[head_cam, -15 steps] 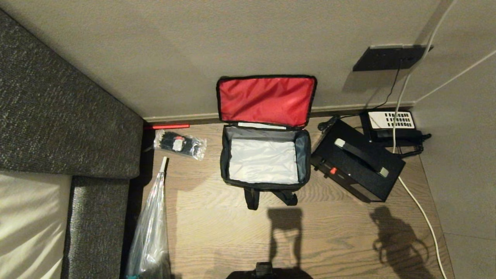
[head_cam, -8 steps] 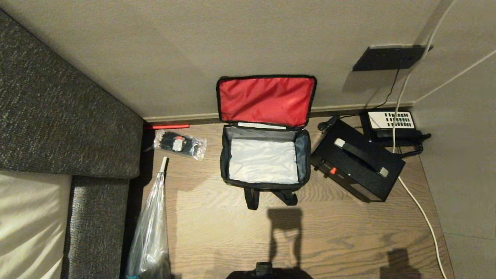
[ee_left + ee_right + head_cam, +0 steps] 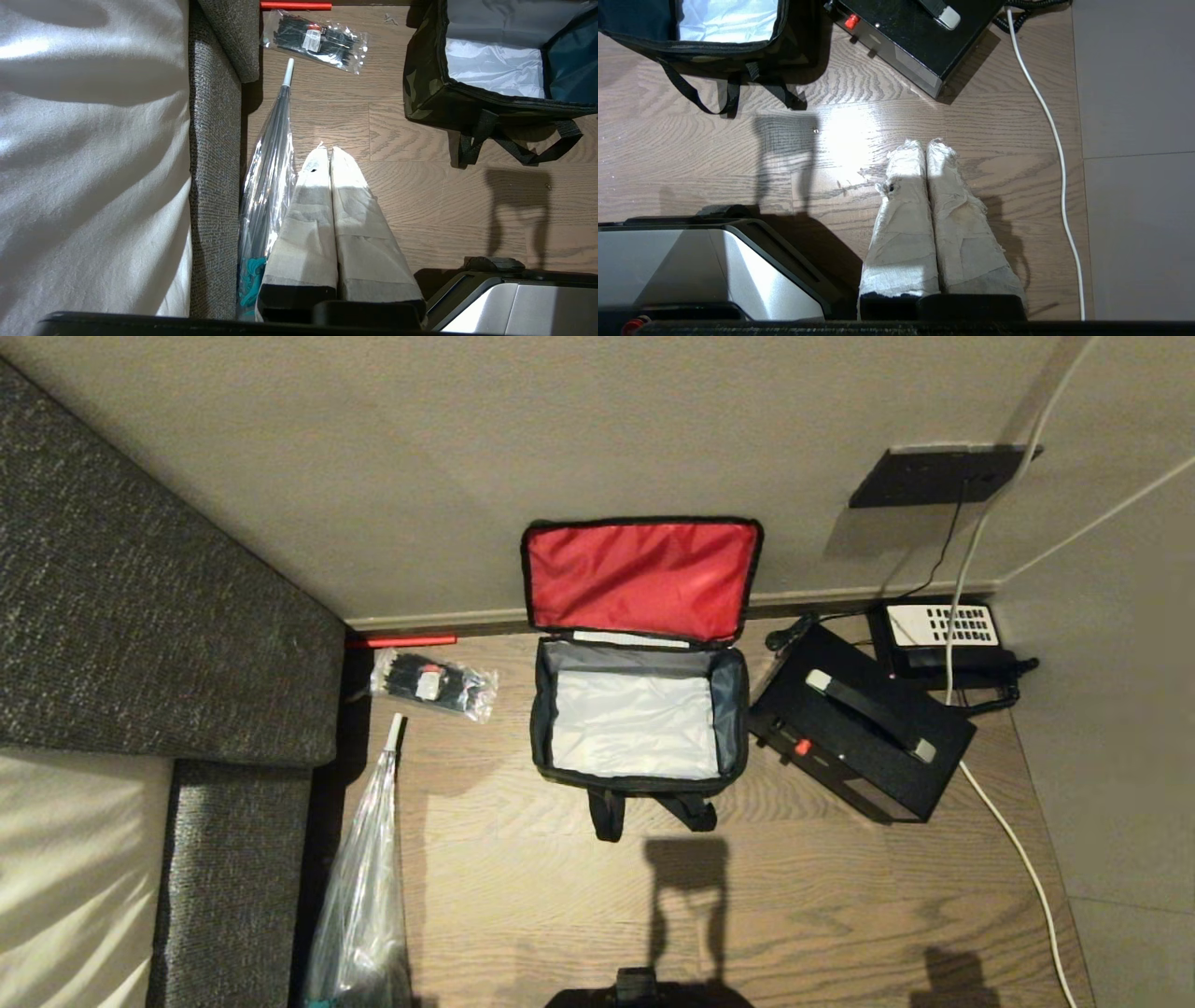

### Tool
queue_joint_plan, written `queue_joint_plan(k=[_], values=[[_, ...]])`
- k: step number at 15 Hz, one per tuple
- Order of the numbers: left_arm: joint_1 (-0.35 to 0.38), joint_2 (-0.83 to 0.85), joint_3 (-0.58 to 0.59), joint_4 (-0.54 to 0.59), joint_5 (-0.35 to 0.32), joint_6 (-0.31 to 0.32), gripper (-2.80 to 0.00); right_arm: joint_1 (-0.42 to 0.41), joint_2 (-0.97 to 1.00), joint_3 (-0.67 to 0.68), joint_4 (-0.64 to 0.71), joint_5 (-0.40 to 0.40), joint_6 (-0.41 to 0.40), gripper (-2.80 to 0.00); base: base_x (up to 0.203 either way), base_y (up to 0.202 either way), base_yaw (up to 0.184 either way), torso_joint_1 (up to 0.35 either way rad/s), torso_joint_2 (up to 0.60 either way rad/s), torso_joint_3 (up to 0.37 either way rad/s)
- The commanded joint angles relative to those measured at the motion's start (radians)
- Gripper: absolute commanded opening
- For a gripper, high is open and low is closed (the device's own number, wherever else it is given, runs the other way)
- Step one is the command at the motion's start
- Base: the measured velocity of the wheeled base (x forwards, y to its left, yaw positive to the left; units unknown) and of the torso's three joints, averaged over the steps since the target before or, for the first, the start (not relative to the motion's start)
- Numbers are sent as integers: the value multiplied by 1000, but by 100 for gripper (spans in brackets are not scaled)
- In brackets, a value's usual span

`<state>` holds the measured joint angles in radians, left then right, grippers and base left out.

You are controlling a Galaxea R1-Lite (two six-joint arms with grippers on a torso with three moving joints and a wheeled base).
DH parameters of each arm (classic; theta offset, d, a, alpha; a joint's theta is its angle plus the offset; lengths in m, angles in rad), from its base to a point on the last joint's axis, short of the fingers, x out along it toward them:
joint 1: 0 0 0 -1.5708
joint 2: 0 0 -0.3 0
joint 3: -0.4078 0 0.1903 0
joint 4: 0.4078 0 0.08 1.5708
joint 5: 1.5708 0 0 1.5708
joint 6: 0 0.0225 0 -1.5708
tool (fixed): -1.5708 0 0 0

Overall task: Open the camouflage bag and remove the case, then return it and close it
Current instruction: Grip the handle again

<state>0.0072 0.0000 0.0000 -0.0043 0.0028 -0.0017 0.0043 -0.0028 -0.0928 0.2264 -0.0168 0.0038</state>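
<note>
Beside the open camouflage bag (image 3: 639,728), the black case (image 3: 859,733) lies partly cropped in the right wrist view, both tools (image 3: 331,151) (image 3: 924,144) clenched empty.

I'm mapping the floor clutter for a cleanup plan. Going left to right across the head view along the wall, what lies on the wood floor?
Clear packet of black items → open camouflage bag with its red lid up → black case → black telephone.
</note>
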Motion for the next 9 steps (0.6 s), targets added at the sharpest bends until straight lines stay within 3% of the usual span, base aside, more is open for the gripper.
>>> queue_joint_plan(k=[1,9], values=[[0,0,2,0,0,0,-280,0,1,1,5,0,-1,-280,0,0,0,0,0,0],[0,0,2,0,0,0,-280,0,1,1,5,0,-1,-280,0,0,0,0,0,0]])
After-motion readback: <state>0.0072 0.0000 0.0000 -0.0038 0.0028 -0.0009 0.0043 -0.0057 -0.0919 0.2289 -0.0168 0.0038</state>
